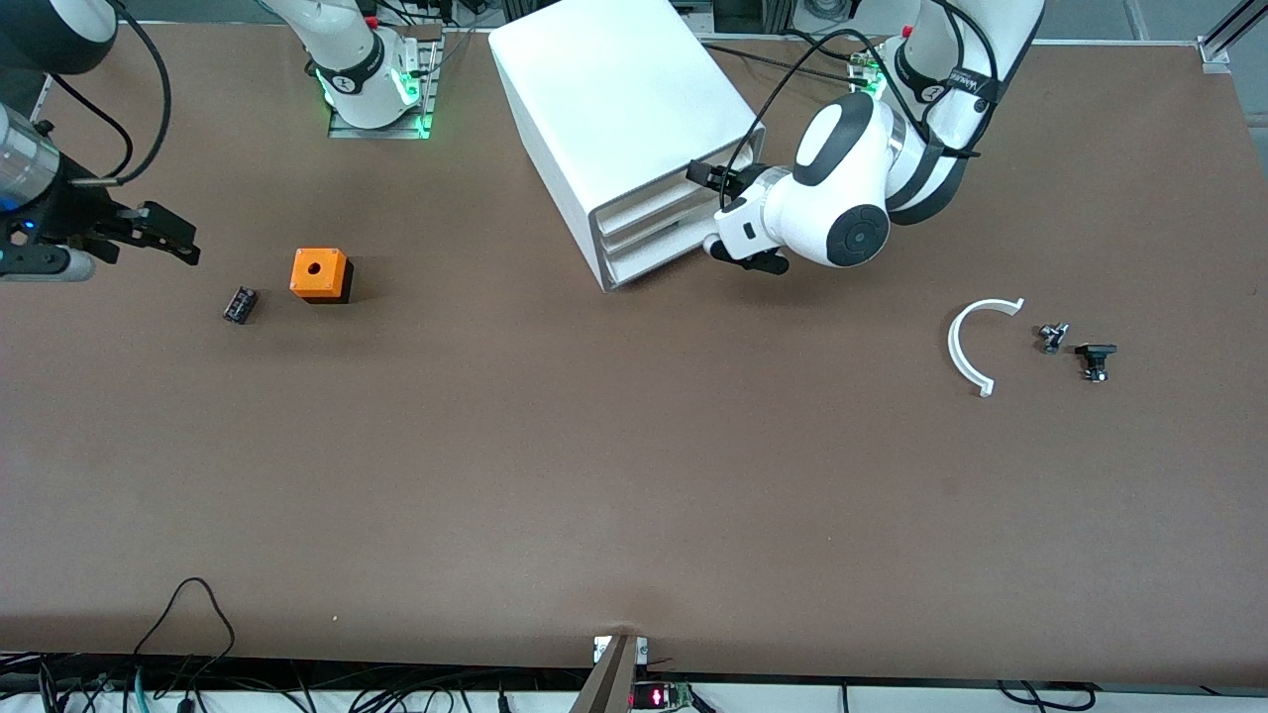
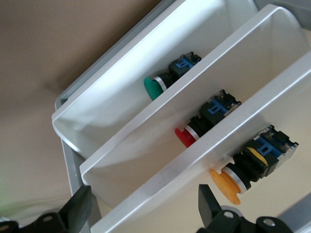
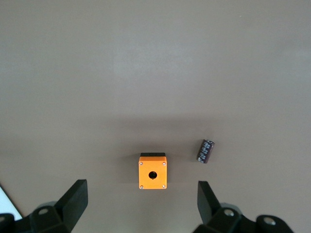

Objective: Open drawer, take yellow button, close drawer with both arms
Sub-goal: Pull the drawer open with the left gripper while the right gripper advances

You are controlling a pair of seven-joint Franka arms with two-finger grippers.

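Observation:
The white drawer cabinet (image 1: 619, 109) stands near the arms' bases, and its drawers (image 1: 649, 233) look pushed in. My left gripper (image 1: 715, 220) is open and empty right at the drawer fronts. In the left wrist view its open fingers (image 2: 80, 208) flank the front of one drawer (image 2: 160, 194). The button (image 2: 228, 182), with an orange-yellow cap and a black body, lies in that drawer. A red-capped button (image 2: 184, 137) and a green-capped one (image 2: 153, 88) lie in the two other drawers. My right gripper (image 1: 178, 236) moves open and empty over the table at the right arm's end; it also shows in the right wrist view (image 3: 143, 206).
An orange cube with a hole (image 1: 319, 274) (image 3: 152, 172) and a small black cylinder (image 1: 240, 304) (image 3: 205, 151) lie near my right gripper. A white curved piece (image 1: 966, 342) and two small dark parts (image 1: 1052, 337) (image 1: 1095, 359) lie toward the left arm's end.

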